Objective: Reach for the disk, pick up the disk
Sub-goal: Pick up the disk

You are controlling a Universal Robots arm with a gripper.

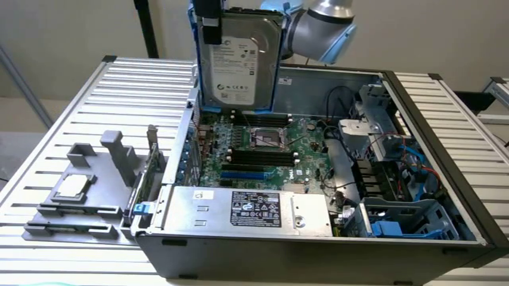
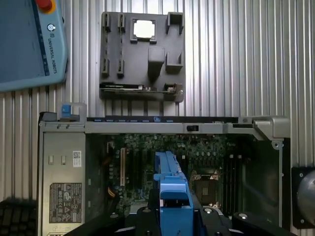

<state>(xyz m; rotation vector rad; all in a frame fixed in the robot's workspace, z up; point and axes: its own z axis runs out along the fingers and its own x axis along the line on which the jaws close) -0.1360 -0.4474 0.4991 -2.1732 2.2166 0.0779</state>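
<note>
Exterior view: the disk, a silver-grey hard drive with a white printed label framed by blue caddy rails, hangs upright in the air above the rear of the open computer case, clear of the motherboard beneath it. The gripper holds it at its upper edge, a black finger lying against the labelled face near the exterior view's left rail; the jaws are closed on the disk. The arm's grey and blue wrist joint sits just beside the disk toward the exterior view's right.

Inside the case, the CPU socket lies at the centre of the motherboard, with black memory slots in front of it. The labelled silver power-supply box occupies the near side, and an empty blue drive bay sits at the near corner toward the exterior view's right. The case rests on a ribbed metal counter. A grey fixture tray lies on the counter toward the exterior view's left, carrying a small square silver chip.

Wrist view: the blue caddy rail of the held disk runs between the gripper's black body, above the open case. The grey tray with its chip lies beyond the case wall. A Universal Robots teach pendant rests on the counter well apart from the tray.
</note>
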